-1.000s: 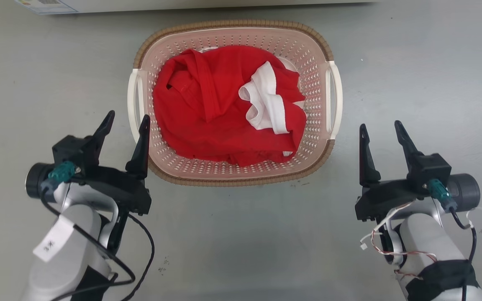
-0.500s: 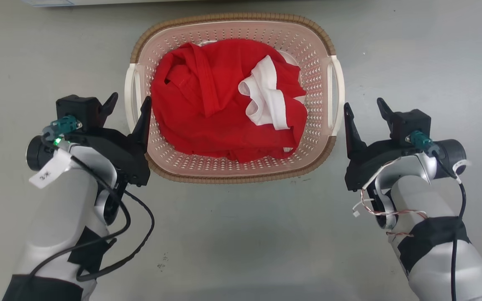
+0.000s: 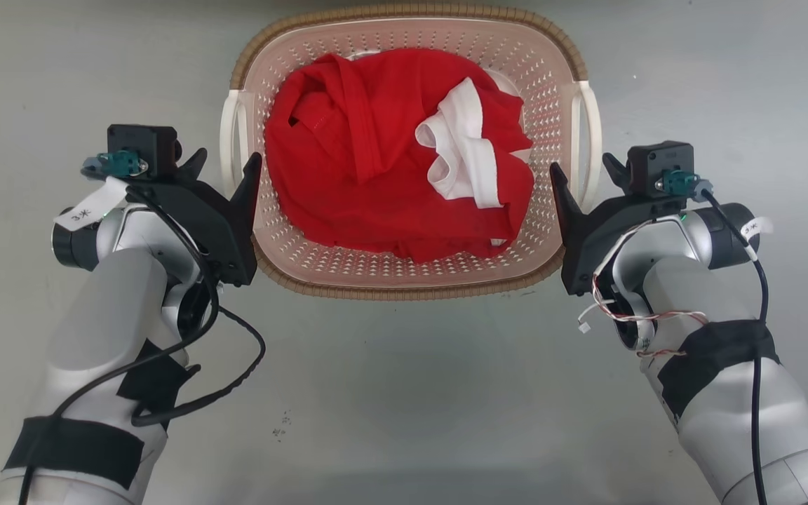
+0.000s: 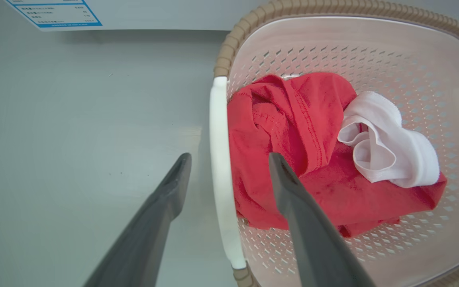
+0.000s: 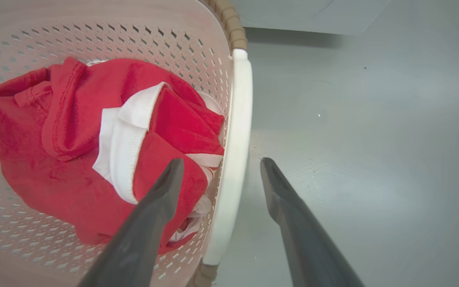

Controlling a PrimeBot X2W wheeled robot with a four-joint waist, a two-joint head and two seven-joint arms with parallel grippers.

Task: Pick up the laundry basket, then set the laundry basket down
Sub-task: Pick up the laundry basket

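Note:
The laundry basket (image 3: 404,290) stands on the grey floor, pale pink with perforated walls and a brown woven-look rim. Red clothing (image 3: 376,154) and a white garment (image 3: 460,151) lie inside. My left gripper (image 3: 227,160) is open and straddles the basket's left white handle (image 3: 228,144). In the left wrist view one finger (image 4: 161,211) is outside the handle (image 4: 220,171) and the other is over the clothes. My right gripper (image 3: 581,167) is open astride the right white handle (image 3: 592,133). The right wrist view shows that handle (image 5: 235,139) between the fingers (image 5: 281,199). Neither gripper is closed on a handle.
A white appliance base with a blue-printed label (image 4: 58,14) runs along the floor beyond the basket; its lower edge (image 5: 305,16) also appears in the right wrist view. Bare grey floor (image 3: 404,393) lies in front of the basket and to both sides.
Both arms have moved forward from beside the basket's near corners, so each open gripper now straddles a side handle. The head camera has shifted too; the basket itself looks unmoved.

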